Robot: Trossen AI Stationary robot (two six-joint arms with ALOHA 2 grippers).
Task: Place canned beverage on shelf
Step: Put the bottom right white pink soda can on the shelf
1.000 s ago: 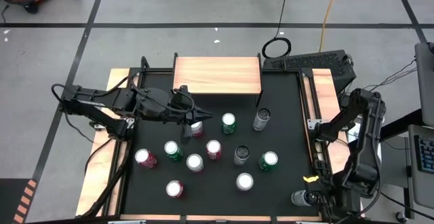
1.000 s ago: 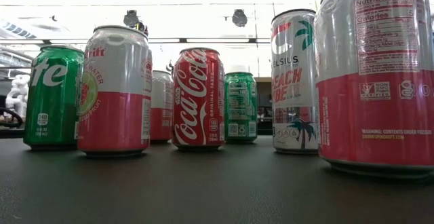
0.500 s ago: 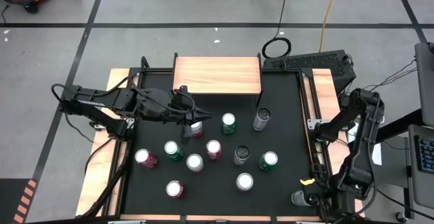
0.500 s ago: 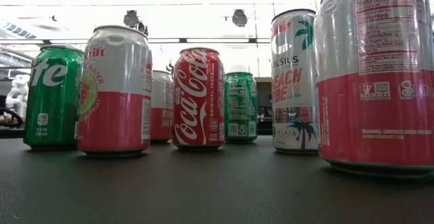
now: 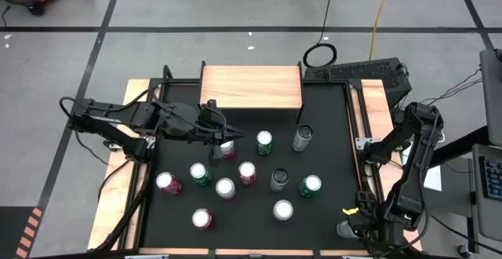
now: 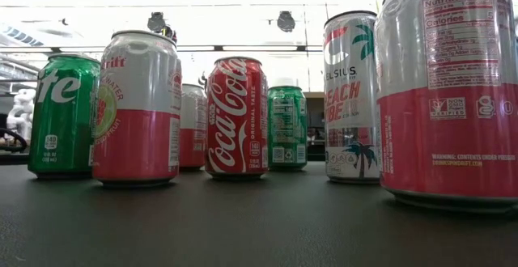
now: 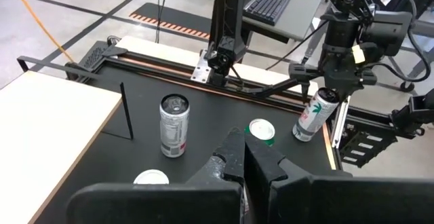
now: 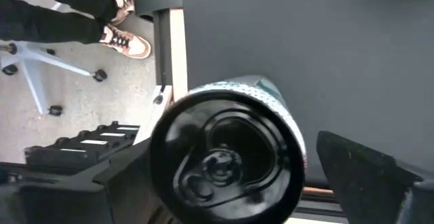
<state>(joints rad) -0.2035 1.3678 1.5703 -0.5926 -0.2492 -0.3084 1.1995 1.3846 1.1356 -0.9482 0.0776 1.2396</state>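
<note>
A tall white can (image 5: 346, 228) with a black top (image 8: 227, 156) stands upright on its base at the table's near right corner. My right gripper (image 5: 351, 223) is over it, pointing steeply down and open. One finger (image 8: 125, 180) and the other (image 8: 363, 170) stand on either side of the can's top, with a gap showing at one side. The left wrist view shows this gripper (image 7: 327, 91) at the can's (image 7: 312, 115) top. The light-wood shelf (image 5: 251, 86) stands at the table's far edge. My left gripper (image 5: 223, 137) hangs shut, high over a red can (image 5: 227, 148).
Several more cans stand upright across the black mat (image 5: 329, 157), among them a green one (image 5: 264, 142) and a grey one (image 5: 302, 138). Wooden strips (image 5: 375, 110) run along both sides. A keyboard (image 5: 357, 72) lies beyond the far right corner. A person's shoes (image 8: 125, 41) show beside the table.
My right gripper has come down toward the tall can at the near right corner, its arm folding lower over that corner. The can and the other cans have stayed where they were.
</note>
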